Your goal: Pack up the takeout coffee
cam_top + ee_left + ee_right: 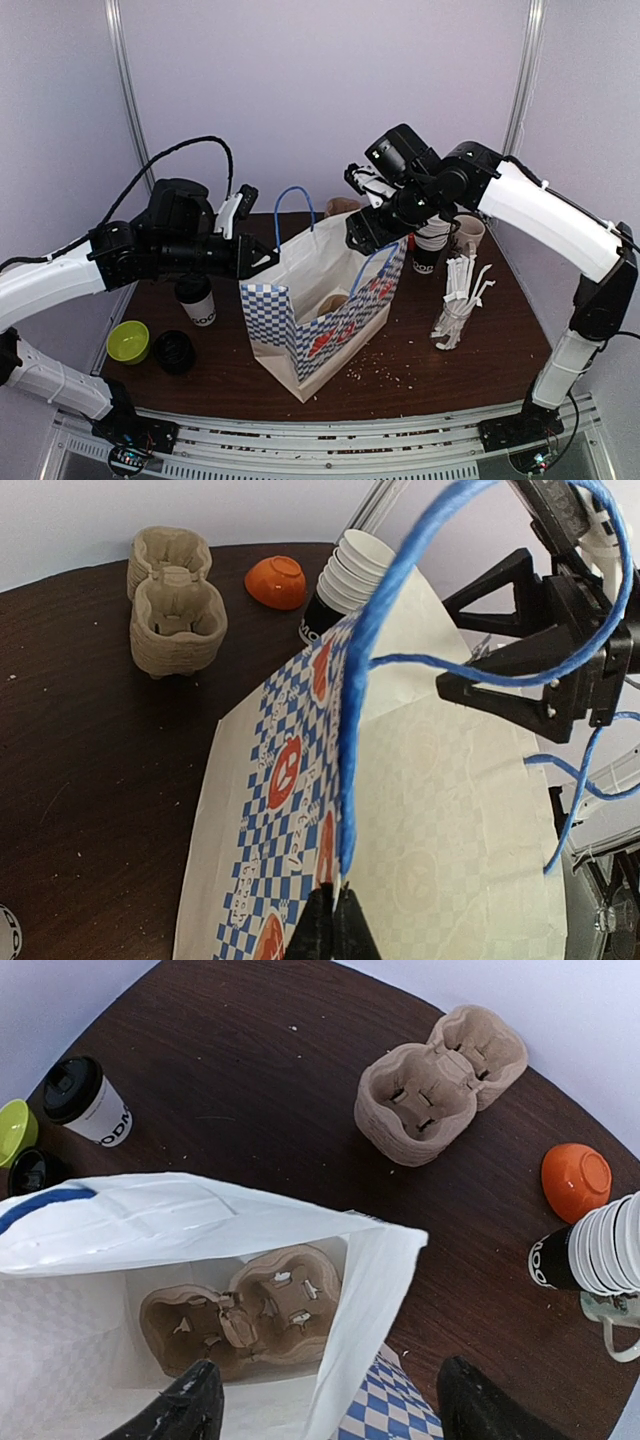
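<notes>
Inside the blue-and-white checked paper bag (pixel 150 1220), on its floor, lies the brown moulded-pulp two-hole carrier tray (pixel 240 1315). The left tool (pixel 335 925) is pinched shut on the bag's rim, apparently to hold its mouth wide. The right tool (pixel 335 1415) hangs above that mouth, jaws apart and empty. Beside the bag, on the table (pixel 250 1090), the small white dark-lidded disposable cup (pixel 88 1102) stands unpacked.
</notes>
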